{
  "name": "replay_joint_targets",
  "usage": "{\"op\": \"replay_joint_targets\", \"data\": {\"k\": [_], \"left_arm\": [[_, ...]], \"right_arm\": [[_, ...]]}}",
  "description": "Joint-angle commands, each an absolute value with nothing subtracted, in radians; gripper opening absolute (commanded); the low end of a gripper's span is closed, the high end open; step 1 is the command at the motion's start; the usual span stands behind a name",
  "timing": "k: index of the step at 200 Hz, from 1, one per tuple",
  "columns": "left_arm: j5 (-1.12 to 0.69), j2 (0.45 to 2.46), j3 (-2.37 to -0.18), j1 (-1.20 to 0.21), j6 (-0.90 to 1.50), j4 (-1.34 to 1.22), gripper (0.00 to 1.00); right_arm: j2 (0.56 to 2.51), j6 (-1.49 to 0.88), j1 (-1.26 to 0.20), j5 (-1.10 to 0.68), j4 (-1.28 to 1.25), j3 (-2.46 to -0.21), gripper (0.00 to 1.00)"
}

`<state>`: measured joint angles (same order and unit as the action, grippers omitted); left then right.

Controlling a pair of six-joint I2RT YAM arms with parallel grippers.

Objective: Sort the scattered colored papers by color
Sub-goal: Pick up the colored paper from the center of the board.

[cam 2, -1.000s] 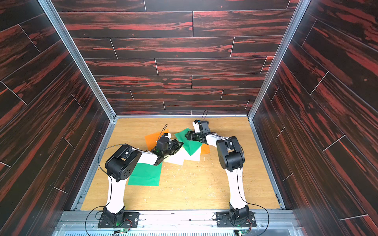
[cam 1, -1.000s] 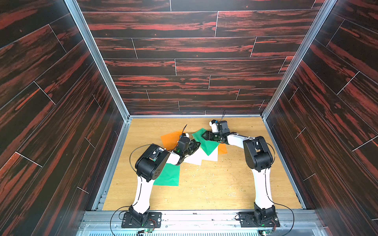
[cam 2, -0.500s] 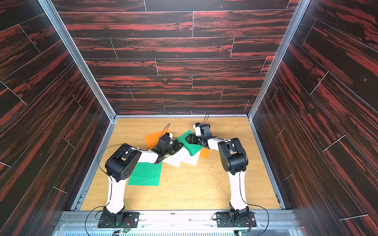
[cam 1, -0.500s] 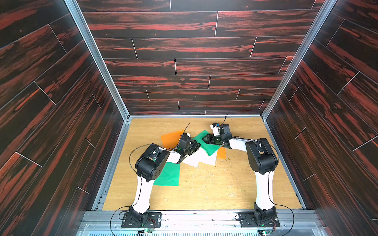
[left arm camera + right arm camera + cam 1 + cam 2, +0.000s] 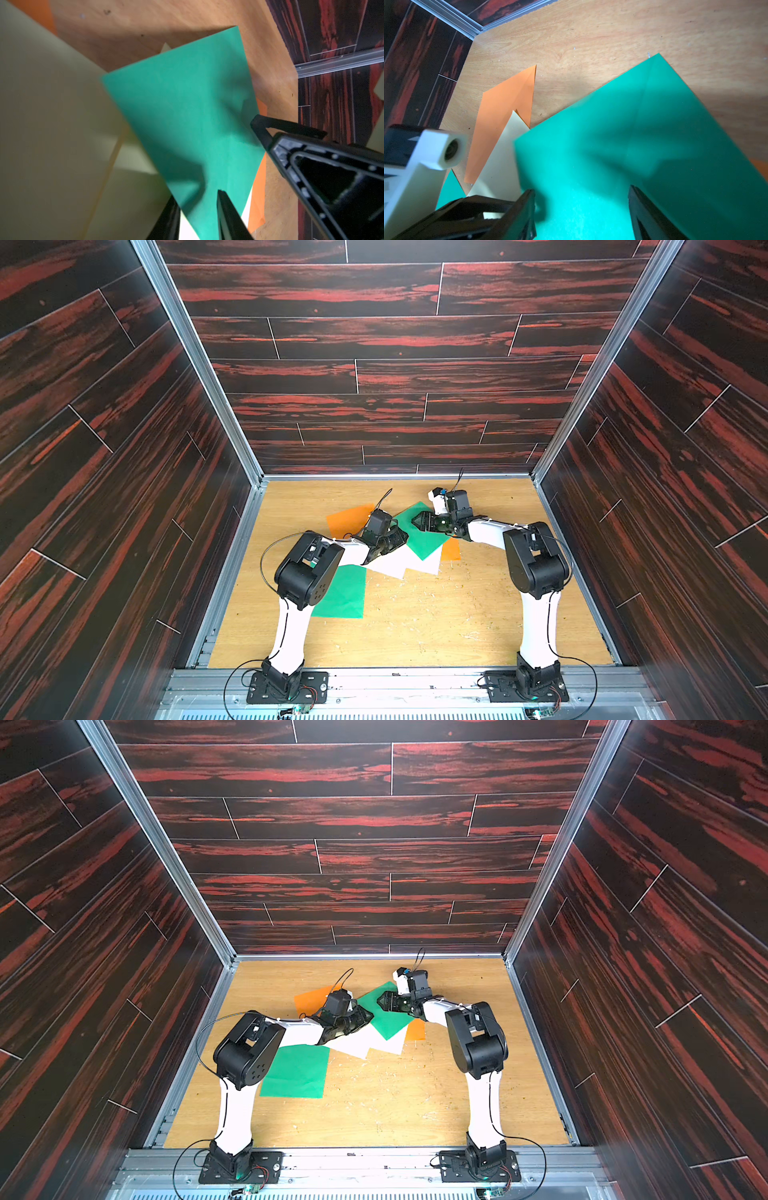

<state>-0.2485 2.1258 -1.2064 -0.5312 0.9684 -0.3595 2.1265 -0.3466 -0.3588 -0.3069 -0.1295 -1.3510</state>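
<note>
The colored papers overlap in a loose pile mid-table. A creased green sheet (image 5: 420, 533) lies on top of white sheets (image 5: 409, 562), with orange sheets at the back left (image 5: 347, 518) and the right (image 5: 452, 549). Another green sheet (image 5: 343, 593) lies flat by my left arm. My left gripper (image 5: 401, 537) is at the top green sheet's left edge. In the left wrist view its jaws (image 5: 197, 196) stand slightly apart with that edge (image 5: 187, 104) between them. My right gripper (image 5: 415, 520) faces it, open wide (image 5: 581, 190) over the same sheet (image 5: 633, 135).
Dark wood-patterned walls enclose the wooden table (image 5: 415, 622) on three sides, with a metal rail (image 5: 395, 676) along the front. Both grippers' tips sit close together over the pile. Bare table lies at the front and the right.
My left gripper's jaws have parted after being shut on the green sheet's edge. My right gripper has moved slightly nearer and a little right, over the green sheet.
</note>
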Motion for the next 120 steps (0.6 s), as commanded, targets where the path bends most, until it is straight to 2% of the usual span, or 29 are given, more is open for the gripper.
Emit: {"op": "replay_joint_targets", "data": {"k": [1,16,120], "left_arm": [[-0.246,2.139,-1.238,-0.529,0.961,-0.359,0.40],[-0.257,2.155,-1.252,-0.528,0.971,-0.380,0.44],[-0.262,2.201,-1.249,-0.527,1.031,-0.540,0.47]], "right_arm": [[2.162,-0.335,-0.362,-0.311,-0.107,-1.372,0.73],[2.180,-0.337,-0.362,-0.307,-0.100,-1.379,0.72],[2.258,-0.349,-0.363,-0.333,-0.085,-1.393,0.71]]}}
